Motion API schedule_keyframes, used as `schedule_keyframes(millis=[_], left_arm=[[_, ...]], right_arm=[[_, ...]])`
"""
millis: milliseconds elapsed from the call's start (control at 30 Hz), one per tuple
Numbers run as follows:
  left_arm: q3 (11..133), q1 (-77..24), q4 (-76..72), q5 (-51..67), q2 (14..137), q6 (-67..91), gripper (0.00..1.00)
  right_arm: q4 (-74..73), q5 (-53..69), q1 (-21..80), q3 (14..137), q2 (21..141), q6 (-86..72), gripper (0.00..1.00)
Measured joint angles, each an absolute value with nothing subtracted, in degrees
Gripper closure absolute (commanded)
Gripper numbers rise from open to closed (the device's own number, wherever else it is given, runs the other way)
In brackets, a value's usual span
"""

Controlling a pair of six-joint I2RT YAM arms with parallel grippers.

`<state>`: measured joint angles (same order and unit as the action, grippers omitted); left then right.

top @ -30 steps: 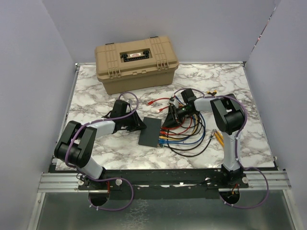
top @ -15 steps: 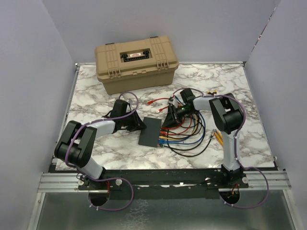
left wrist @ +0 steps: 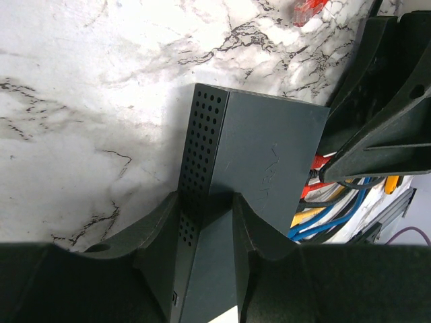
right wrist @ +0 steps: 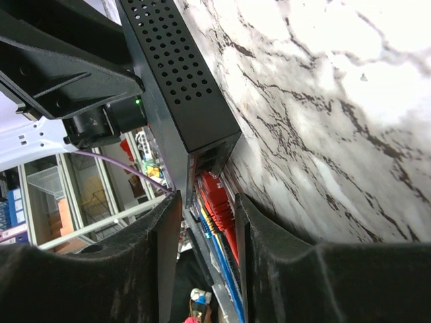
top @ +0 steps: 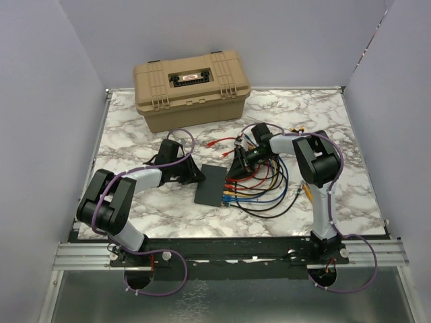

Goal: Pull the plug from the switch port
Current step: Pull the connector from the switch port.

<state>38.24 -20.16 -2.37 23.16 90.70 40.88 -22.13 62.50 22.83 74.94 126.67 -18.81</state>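
Note:
The switch (top: 211,185) is a thin matte-black box lying flat on the marble table. My left gripper (top: 196,176) is shut on its left edge. In the left wrist view the fingers (left wrist: 161,232) pinch the perforated side and top face of the switch (left wrist: 269,148). A row of red, yellow and blue plugs sits in the right edge. My right gripper (top: 236,173) is at that edge. In the right wrist view it (right wrist: 207,229) straddles the red plug (right wrist: 222,202) still seated in the switch (right wrist: 175,87), with a gap on the left side.
A large tan toolbox (top: 192,87) stands at the back. Red, blue, yellow and black cables (top: 264,192) loop right of the switch. A loose red plug (top: 215,142) lies behind it and yellow-tipped cable ends (top: 306,192) lie by the right arm.
My right gripper has edged a little left, closer onto the port edge of the switch. The left gripper and the switch have stayed put.

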Motion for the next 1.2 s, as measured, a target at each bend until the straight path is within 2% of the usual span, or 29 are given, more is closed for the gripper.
schedule_keyframes(millis=[133,233,333,633,1033,1200], left_arm=[[38.54,-20.16,-2.00,23.16,91.07,40.86,0.69],[38.68,-20.16,-1.85,23.16,91.15,40.86,0.69],[38.89,-20.16,-1.58,23.16,91.29,40.86,0.69],[39.38,-20.16,-1.02,23.20,91.61,40.80,0.69],[39.59,-20.16,-0.82,23.20,91.79,40.62,0.71],[39.55,-20.16,-0.93,23.20,91.83,40.58,0.80]], right_arm=[[-22.68,62.52,22.92,75.40,126.85,-19.20,0.58],[-22.98,62.54,22.94,75.79,127.13,-19.11,0.65],[-22.96,62.67,23.00,76.34,127.85,-18.31,0.69],[-23.38,62.67,23.57,77.78,128.90,-17.87,0.70],[-22.90,64.73,23.40,78.22,130.23,-14.61,0.99],[-22.85,65.28,23.35,78.39,130.50,-14.28,1.00]])
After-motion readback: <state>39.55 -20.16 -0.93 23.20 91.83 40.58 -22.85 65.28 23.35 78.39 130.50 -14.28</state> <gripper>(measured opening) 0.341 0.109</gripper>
